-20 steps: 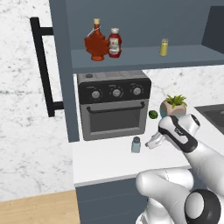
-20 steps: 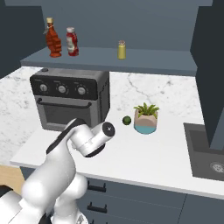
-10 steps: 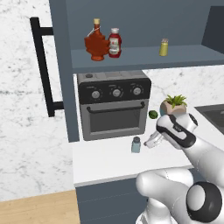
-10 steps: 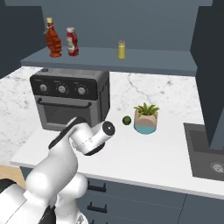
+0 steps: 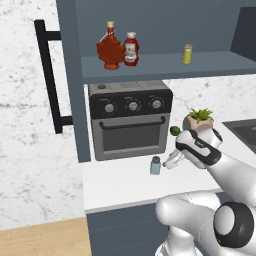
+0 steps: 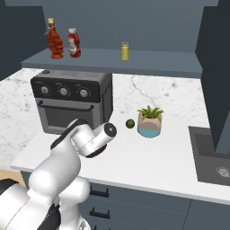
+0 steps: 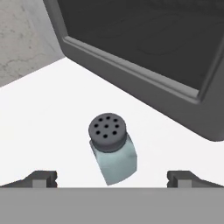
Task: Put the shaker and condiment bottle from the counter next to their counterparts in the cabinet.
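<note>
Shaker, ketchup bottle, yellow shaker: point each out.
Shaker (image 7: 113, 153): hand view, on its pale body below the cap.
Ketchup bottle (image 5: 131, 50): left base view, on its label.
Yellow shaker (image 6: 125, 51): right base view, on its body.

arm: has eased forward and down toward the toaster oven (image 5: 131, 120) | gripper (image 5: 167, 163): now closer to the shaker (image 5: 155, 165), just beside it above the bench (image 5: 120, 185) | jaws: wide apart as before, shaker between the fingertips (image 7: 43, 177) in the hand view
</note>
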Controlling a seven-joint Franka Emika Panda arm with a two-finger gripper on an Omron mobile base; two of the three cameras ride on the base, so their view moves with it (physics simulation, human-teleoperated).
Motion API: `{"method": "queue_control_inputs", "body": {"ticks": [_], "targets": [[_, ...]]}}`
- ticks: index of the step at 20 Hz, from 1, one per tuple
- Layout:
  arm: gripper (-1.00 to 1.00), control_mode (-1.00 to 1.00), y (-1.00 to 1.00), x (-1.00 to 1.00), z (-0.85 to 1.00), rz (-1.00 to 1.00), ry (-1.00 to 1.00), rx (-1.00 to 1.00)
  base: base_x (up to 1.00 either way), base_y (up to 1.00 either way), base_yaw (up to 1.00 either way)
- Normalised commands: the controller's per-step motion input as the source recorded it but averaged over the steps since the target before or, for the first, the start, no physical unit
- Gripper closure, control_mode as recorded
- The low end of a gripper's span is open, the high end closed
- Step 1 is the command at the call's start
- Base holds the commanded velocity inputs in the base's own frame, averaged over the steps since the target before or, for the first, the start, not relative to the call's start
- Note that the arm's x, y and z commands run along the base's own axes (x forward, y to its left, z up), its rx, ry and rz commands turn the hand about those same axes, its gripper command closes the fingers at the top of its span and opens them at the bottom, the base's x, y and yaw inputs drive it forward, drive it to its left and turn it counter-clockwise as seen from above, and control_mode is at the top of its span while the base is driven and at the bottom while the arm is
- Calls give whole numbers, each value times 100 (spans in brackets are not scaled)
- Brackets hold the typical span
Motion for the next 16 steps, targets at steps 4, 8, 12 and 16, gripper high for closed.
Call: {"method": "queue_control_inputs", "body": {"ticks": [4, 8, 12, 16], "targets": [[-100, -100, 1, 13, -6, 3, 0, -2, 0, 0, 0], [-100, -100, 5, 2, -8, 3, 0, -3, 0, 0, 0], [-100, -100, 9, 0, -4, 2, 0, -5, 0, 0, 0], [-100, -100, 7, 4, 0, 4, 0, -5, 0, 0, 0]]}}
